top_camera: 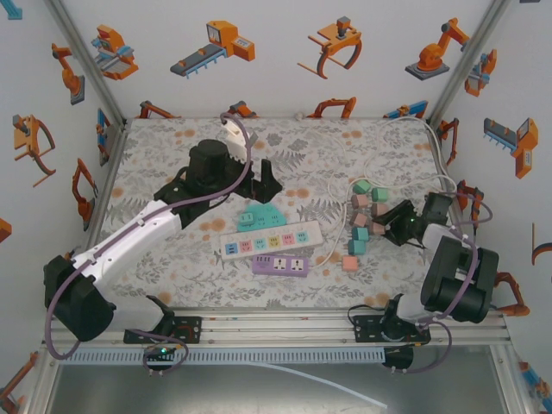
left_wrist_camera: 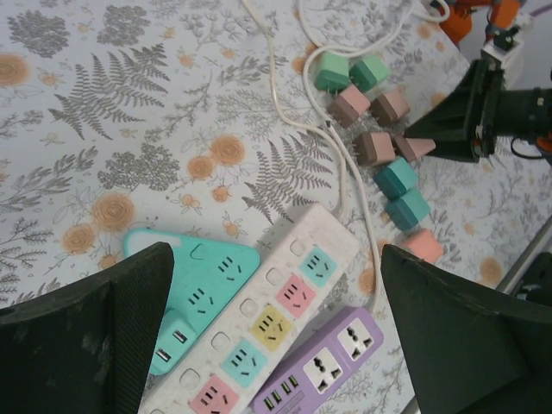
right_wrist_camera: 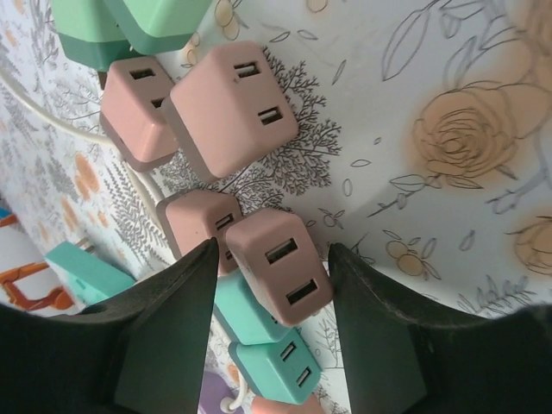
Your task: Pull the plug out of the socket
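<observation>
The right gripper [right_wrist_camera: 272,244] flanks a pink square plastic plug [right_wrist_camera: 280,276] lying among loose plugs [right_wrist_camera: 228,108], well apart from the white power strip [top_camera: 272,241], gripping or not I cannot tell, the left gripper [left_wrist_camera: 276,250] wide open; it seems the setting-down step, next needing wider jaws and a straight lift.

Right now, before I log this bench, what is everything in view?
white power strip: 1, white with coloured sockets, mat centre
purple power strip: 1, purple, near side of the white one
socket block: 1, teal, far side of the white strip
plug adapters: 9, two green, four pink, two teal, one salmon, right side
cables: several, white, back and right
mat: 1, floral, under everything
left fingers: wide open above the strips
right fingers: apart around a pink adapter
</observation>
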